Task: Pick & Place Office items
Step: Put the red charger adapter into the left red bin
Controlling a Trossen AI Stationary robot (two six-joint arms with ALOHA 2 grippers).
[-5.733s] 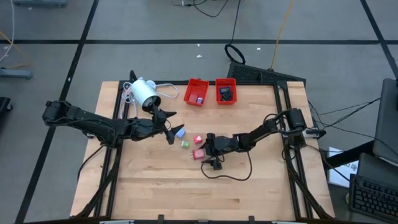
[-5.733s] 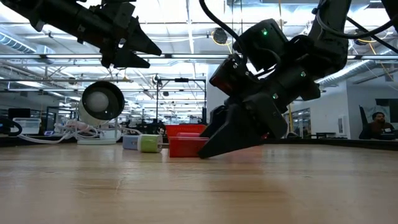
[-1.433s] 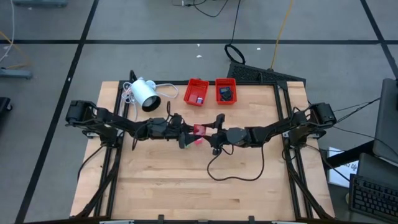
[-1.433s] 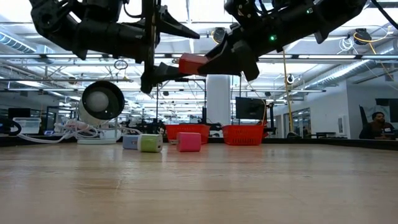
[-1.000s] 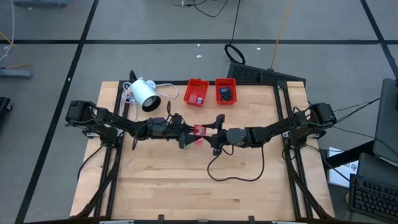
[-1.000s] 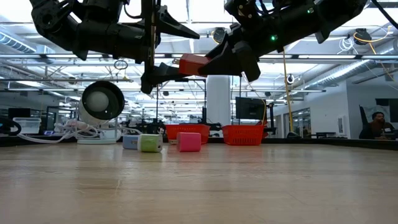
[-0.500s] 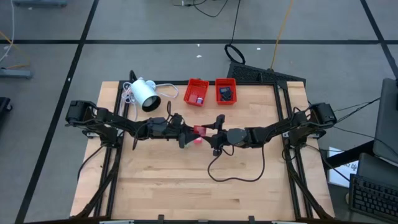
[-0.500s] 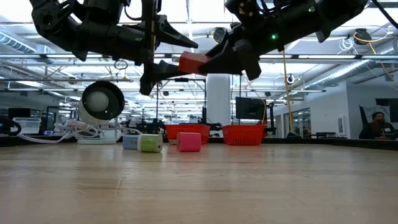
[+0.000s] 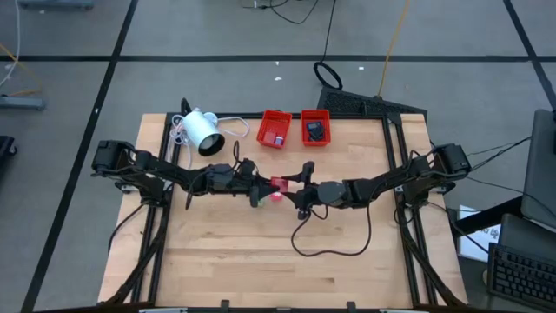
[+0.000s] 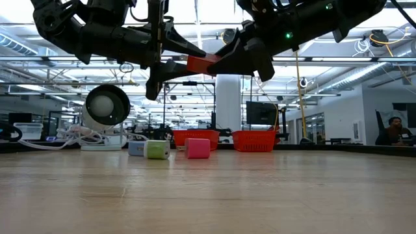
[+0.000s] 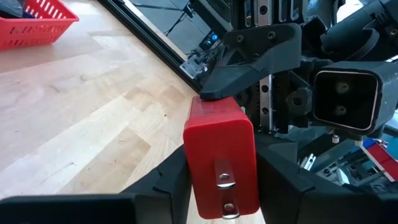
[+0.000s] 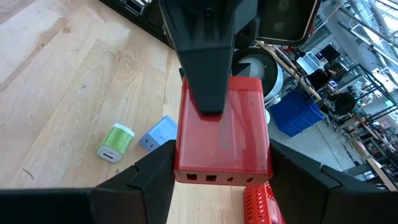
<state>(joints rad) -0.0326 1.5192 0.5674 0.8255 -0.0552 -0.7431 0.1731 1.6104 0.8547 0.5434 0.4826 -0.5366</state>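
Note:
A red block (image 9: pixel 276 183) with metal prongs hangs in the air over the table's middle, between my two grippers. My left gripper (image 9: pixel 264 186) reaches it from the table's left and is shut on it. My right gripper (image 9: pixel 291 188) reaches it from the table's right and is also shut on it. Below on the table lie a pink block (image 10: pixel 197 148), a green block (image 10: pixel 156 150) and a pale blue block (image 10: pixel 136 148), each resting flat on the wood. My left gripper pinches the red block's pronged end (image 11: pixel 191 155) between its two fingers, one on each side face. The fingers come level from the table's left. The block is lifted clear of the table and lies about level. My right gripper pinches the block's opposite end, the one with small ports (image 12: pixel 185 155), between its two fingers. They come level from the table's right, on the other pair of faces than the left fingers. The block is clear of the table.
Two red trays (image 9: pixel 275 128) (image 9: pixel 315 127) stand at the far edge with small items in them. A white cylindrical device (image 9: pixel 201 130) with a cable lies at the far left. A dark cable (image 9: pixel 330 243) loops from my right arm in the air above the table.
My left gripper's fingers have closed in on the red block's end and both arms have moved. The block has been lifted from the table into the air, in my right gripper's hold.

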